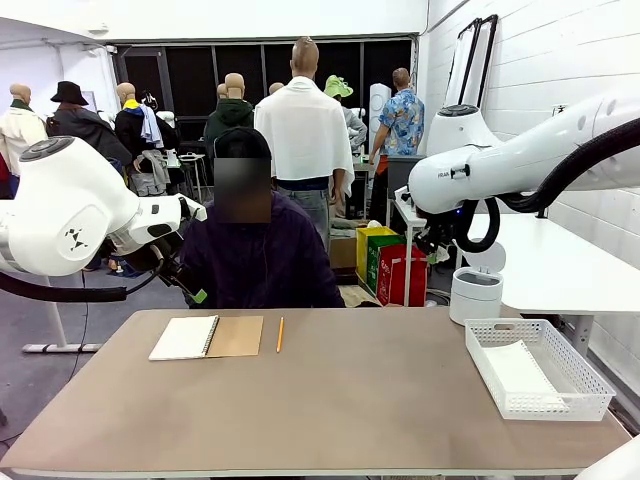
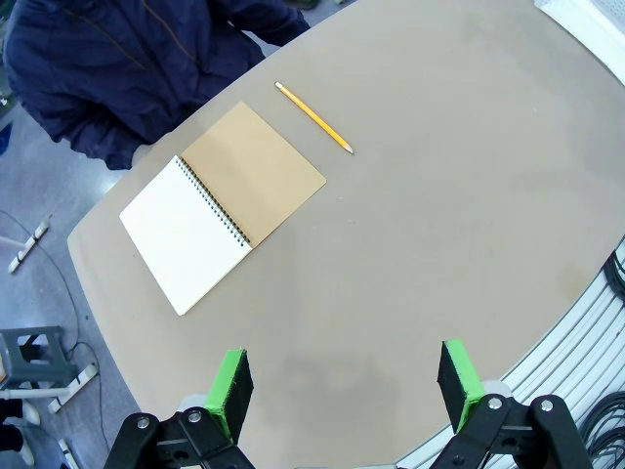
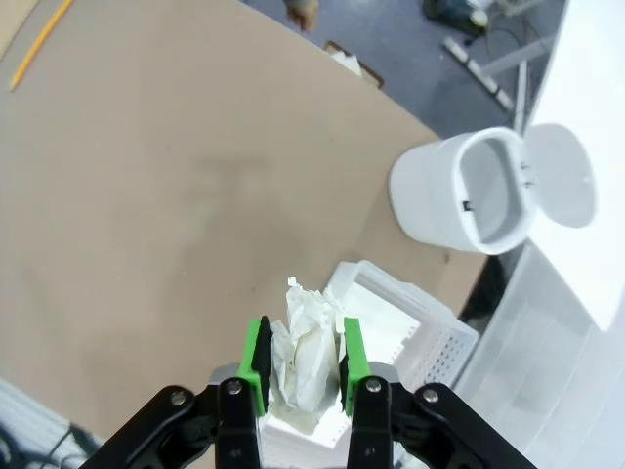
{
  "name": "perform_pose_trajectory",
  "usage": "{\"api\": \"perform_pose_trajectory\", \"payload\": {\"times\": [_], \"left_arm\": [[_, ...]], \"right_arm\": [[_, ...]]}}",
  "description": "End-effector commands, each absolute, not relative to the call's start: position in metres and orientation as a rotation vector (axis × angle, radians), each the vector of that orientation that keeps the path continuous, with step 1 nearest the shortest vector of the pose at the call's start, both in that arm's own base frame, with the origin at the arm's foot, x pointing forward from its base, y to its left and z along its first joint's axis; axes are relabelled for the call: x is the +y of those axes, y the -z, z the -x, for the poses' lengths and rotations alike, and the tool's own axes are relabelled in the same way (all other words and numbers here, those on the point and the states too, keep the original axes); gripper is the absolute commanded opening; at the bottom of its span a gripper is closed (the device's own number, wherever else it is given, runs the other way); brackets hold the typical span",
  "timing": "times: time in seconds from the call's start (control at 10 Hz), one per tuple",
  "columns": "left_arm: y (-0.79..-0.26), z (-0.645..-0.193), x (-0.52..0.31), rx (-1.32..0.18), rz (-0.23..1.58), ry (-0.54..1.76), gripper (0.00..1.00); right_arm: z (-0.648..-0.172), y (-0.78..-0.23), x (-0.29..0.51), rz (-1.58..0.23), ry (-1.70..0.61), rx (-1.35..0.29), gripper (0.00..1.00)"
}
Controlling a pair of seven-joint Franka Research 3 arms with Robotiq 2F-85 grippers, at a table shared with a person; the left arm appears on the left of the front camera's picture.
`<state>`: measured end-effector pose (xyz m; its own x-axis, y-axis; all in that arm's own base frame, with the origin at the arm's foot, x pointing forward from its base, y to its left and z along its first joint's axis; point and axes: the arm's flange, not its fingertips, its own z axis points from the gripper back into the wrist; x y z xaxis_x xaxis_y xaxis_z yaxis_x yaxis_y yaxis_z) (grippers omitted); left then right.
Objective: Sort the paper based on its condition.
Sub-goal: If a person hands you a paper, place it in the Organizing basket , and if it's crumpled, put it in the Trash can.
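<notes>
Right gripper [image 3: 302,360]: clamped on a crumpled white paper wad [image 3: 305,357], held between its green pads above the white perforated plastic tray [image 3: 430,337].
Tray: flat white sheets [image 1: 522,372] inside.
Left gripper [image 2: 344,379]: jaws wide apart, holding nothing, over the tan table [image 2: 449,225].

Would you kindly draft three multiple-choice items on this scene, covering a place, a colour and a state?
1. Where does the pencil lie?
A. in the tray
B. beside the open notebook
C. in the bin

2. What colour is the mesh tray?
A. white
B. blue
C. brown

3. What is the right end effector doing?
A. standing open
B. gripping a pencil
C. gripping crumpled paper

Answers: 1 B, it lies just right of the brown cover; 2 A, its walls are white; 3 C, the wad sits between the green pads.
</notes>
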<state>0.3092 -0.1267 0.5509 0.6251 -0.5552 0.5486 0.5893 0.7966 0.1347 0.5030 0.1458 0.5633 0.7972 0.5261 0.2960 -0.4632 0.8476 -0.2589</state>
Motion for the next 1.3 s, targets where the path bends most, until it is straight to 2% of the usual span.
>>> {"api": "perform_pose_trajectory", "payload": {"times": [0.0, 0.4, 0.8, 1.2], "left_arm": [[-0.55, -0.31, -0.125, -0.604, 0.063, 0.655, 1.0], [-0.55, -0.31, -0.125, -0.604, 0.063, 0.655, 1.0], [-0.55, -0.31, -0.125, -0.604, 0.063, 0.655, 1.0], [-0.55, -0.31, -0.125, -0.604, 0.063, 0.655, 1.0]], "right_arm": [[-0.523, -0.556, 0.118, 0.194, -0.377, -0.414, 0.36], [-0.561, -0.532, 0.057, 0.181, -0.139, -0.495, 0.36], [-0.606, -0.501, 0.013, 0.218, -0.038, -0.561, 0.36], [-0.592, -0.503, 0.008, 0.177, -0.07, -0.543, 0.36]]}}
